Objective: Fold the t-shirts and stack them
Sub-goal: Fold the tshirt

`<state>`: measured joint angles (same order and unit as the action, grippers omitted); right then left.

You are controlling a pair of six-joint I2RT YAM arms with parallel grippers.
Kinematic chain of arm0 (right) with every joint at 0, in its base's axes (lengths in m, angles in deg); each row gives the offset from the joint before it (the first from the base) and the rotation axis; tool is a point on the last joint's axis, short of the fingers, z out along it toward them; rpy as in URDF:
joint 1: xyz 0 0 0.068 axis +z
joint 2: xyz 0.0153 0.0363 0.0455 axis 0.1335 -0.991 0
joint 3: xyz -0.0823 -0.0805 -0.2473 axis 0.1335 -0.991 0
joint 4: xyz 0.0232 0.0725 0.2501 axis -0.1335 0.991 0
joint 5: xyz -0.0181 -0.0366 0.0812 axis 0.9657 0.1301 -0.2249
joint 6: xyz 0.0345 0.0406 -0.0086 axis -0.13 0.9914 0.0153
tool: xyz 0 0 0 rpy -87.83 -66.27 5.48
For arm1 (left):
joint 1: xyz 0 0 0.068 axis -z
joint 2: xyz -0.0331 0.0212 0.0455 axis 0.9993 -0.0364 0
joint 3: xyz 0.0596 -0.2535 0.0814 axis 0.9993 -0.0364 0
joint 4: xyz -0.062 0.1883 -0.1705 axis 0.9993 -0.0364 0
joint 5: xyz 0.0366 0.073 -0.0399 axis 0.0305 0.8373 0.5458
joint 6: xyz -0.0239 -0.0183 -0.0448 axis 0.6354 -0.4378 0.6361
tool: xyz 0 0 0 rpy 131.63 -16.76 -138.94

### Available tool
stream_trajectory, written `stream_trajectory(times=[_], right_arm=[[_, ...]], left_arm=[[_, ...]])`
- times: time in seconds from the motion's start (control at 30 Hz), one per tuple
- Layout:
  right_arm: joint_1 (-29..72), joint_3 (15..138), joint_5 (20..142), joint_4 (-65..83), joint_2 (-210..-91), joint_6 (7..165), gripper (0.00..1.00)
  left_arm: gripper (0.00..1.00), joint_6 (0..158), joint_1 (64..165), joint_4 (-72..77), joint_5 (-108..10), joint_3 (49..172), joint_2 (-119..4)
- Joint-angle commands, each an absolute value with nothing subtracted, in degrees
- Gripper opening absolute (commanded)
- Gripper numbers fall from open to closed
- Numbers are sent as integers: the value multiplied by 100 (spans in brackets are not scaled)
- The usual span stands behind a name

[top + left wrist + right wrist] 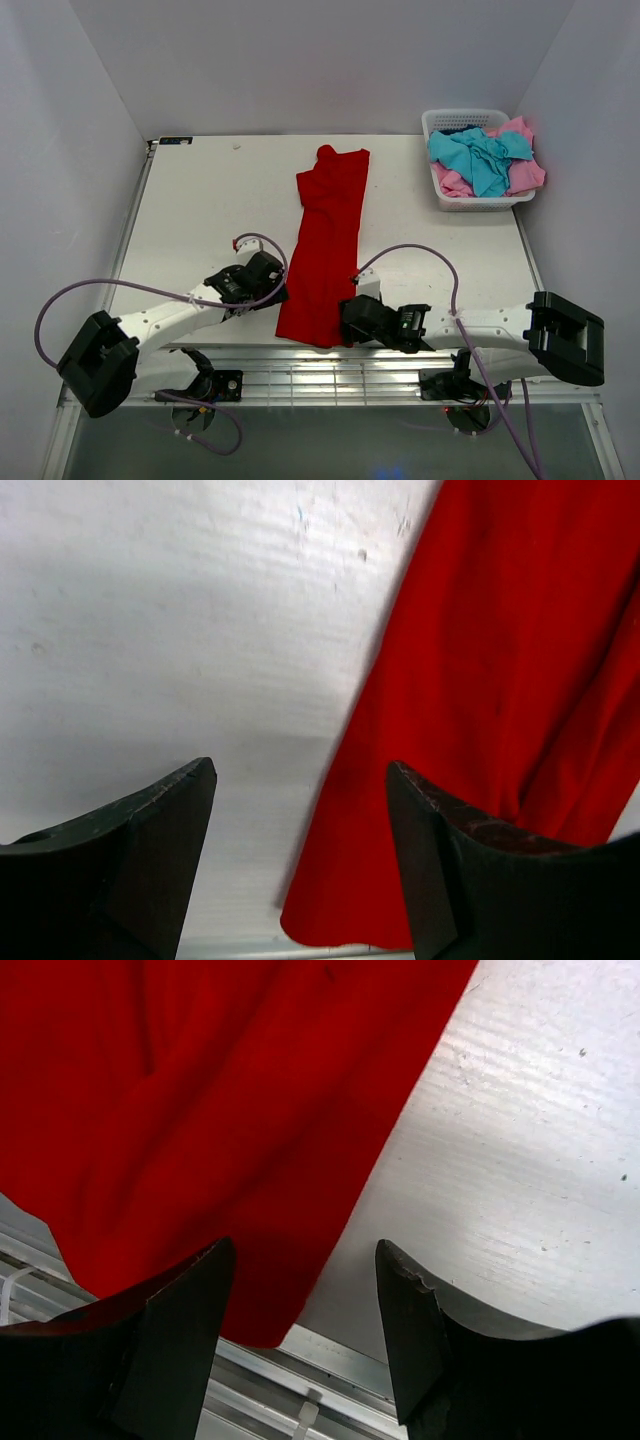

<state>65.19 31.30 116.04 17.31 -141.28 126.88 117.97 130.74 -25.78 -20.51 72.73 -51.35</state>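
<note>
The red t-shirt (327, 245) lies folded into a long narrow strip down the middle of the table, its near end at the front edge. My left gripper (277, 290) is open just above the strip's near left corner (330, 920). My right gripper (345, 325) is open over the near right corner (260, 1320). Neither holds cloth. The turquoise-blue t-shirt (478, 157) and the pink t-shirt (524, 172) lie crumpled in the white lattice basket (445, 195).
The basket stands at the table's back right corner. The table's front metal edge and rail (340, 1380) run just below the red shirt's near end. White walls close in on the left, back and right.
</note>
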Motion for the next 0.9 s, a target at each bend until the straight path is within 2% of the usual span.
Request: stream_trajectory(times=[0.0, 0.3, 0.63, 0.73, 0.87], right_arm=[[6519, 3035, 11319, 1190, -14283, 12797, 65], [6703, 3070, 11415, 1593, -14292, 13148, 63], [6888, 3228, 11529, 1734, -14494, 13263, 63], [6923, 3290, 11521, 1699, -14661, 13263, 63], [6949, 3378, 11477, 1682, -14854, 13246, 61]], left_arm=[[79, 12171, 13230, -2538, -2679, 6937, -4631], [79, 12699, 13870, -2397, -3314, 6198, -4235], [78, 13314, 14539, -2433, -3173, 5776, -3980], [77, 13385, 14627, -2433, -3103, 5750, -3927], [71, 13411, 14689, -2424, -3094, 5706, -3971]])
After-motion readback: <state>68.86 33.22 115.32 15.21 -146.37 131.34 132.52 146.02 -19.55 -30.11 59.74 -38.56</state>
